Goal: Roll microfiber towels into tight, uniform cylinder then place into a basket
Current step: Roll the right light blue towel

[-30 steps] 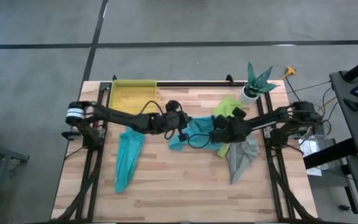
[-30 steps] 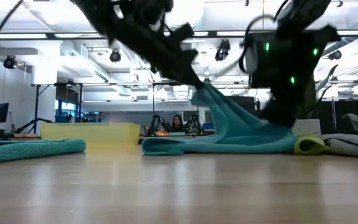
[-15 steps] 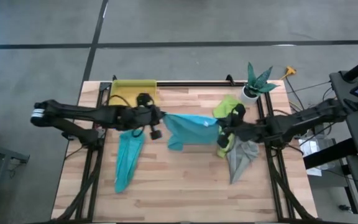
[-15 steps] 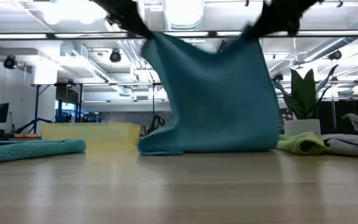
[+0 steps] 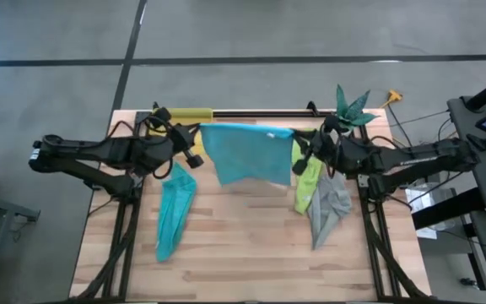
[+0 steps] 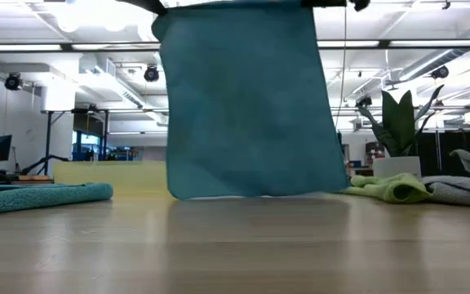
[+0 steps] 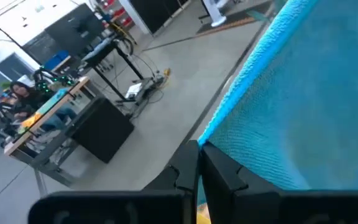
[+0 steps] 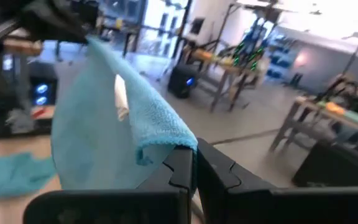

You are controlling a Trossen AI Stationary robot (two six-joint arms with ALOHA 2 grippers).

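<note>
Left tool [image 5: 194,145] and right tool [image 5: 298,152] each clench a top corner of the blue towel [image 5: 247,152], holding it taut above the table [image 5: 243,245], likely to lay it flat for rolling.

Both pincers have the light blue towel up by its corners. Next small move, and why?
Probably lower it flat onto the bare table in front. The left pincer and right pincer are each shut on a top corner of the light blue towel, which hangs stretched with its bottom edge about at the tabletop. Rolling needs it lying flat first.
</note>
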